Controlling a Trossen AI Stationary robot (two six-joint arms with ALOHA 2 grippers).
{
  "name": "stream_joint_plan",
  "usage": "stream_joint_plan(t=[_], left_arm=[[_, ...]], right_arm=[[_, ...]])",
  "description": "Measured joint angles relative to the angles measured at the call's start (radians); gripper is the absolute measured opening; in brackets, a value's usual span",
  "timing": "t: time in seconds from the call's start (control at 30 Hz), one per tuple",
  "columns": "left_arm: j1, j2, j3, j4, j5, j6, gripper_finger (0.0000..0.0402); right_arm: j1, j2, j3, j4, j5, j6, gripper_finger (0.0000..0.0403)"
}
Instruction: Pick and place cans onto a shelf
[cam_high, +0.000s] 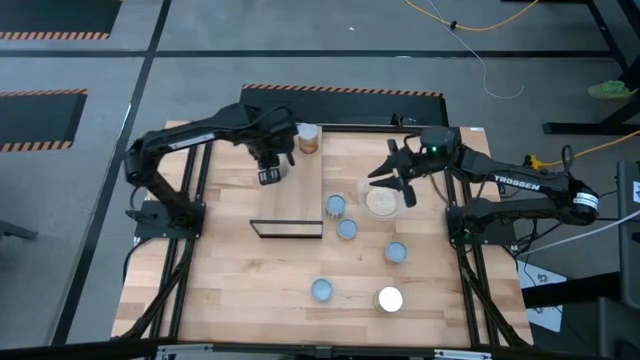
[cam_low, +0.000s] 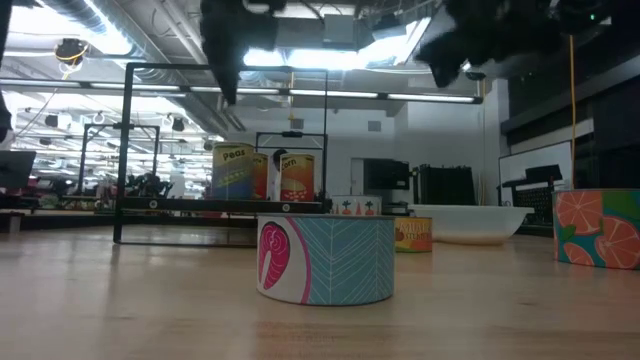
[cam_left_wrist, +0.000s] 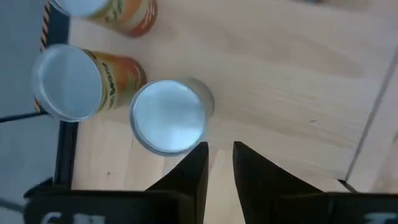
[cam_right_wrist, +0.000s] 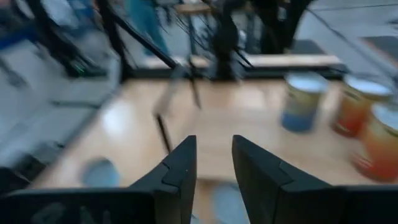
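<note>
A: Which step is going on, would you say?

B: A placing looks just finished. The left pincer (cam_high: 271, 176) is hovering over the shelf (cam_high: 287, 186) at the far side of the counter (cam_high: 250, 290). In its wrist view the fingers (cam_left_wrist: 189, 177) are standing slightly apart with nothing between them, and a silver-topped can (cam_left_wrist: 169, 116) is sitting upright just ahead of the tips.

A: Is that can alone?

B: No, two orange-labelled cans (cam_left_wrist: 84, 81) are standing close beside it, at the shelf's far edge.

A: And the right arm?

B: The right pincer (cam_high: 394, 176) is hanging above the clear bowl (cam_high: 382, 202), fingers (cam_right_wrist: 177, 177) a little spread, gripping nothing.

A: What is remaining?

B: Several cans are waiting on the counter: two blue-topped ones (cam_high: 336, 205) just right of the shelf, another (cam_high: 396, 252) farther right, and two near the front edge, a blue-topped one (cam_high: 322, 290) and a white-topped one (cam_high: 389, 298).

A: So the next move?

B: I judge one pincer should be descending squarely over the nearest blue-topped can with fingers wide enough to straddle it, keeping clear of the bowl.
</note>
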Motion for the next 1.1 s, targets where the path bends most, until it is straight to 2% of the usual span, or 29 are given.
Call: stream_joint_plan(t=[0.1,0.2,0.33,0.5,0.73,0.93,1.1], left_arm=[[-0.039,-0.065,0.000,0.005,0.005,-0.010,0.0069],[-0.093,-0.124,0.000,0.018,0.005,-0.045,0.0067],[-0.187,-0.191,0.000,0.053,0.005,-0.111,0.0068],[-0.329,-0.223,0.000,0.103,-0.003,-0.176,0.0068],[-0.509,-0.202,-0.001,0.159,-0.019,-0.258,0.0069],[-0.628,-0.185,-0.002,0.187,-0.114,-0.317,0.0067],[-0.691,-0.177,-0.001,0.188,-0.136,-0.367,0.0069]], right_arm=[[0.037,0.000,0.061,-0.004,-0.066,0.080,0.0108],[0.099,0.000,0.121,-0.013,-0.111,0.091,0.0108],[0.214,-0.001,0.203,-0.091,-0.106,0.085,0.0108],[0.397,-0.001,0.238,-0.182,-0.013,0.091,0.0108],[0.704,0.000,0.196,-0.236,0.245,0.245,0.0108],[0.878,0.000,0.162,-0.290,0.245,0.389,0.0108],[0.974,0.002,0.112,-0.282,0.250,0.404,0.0108]])
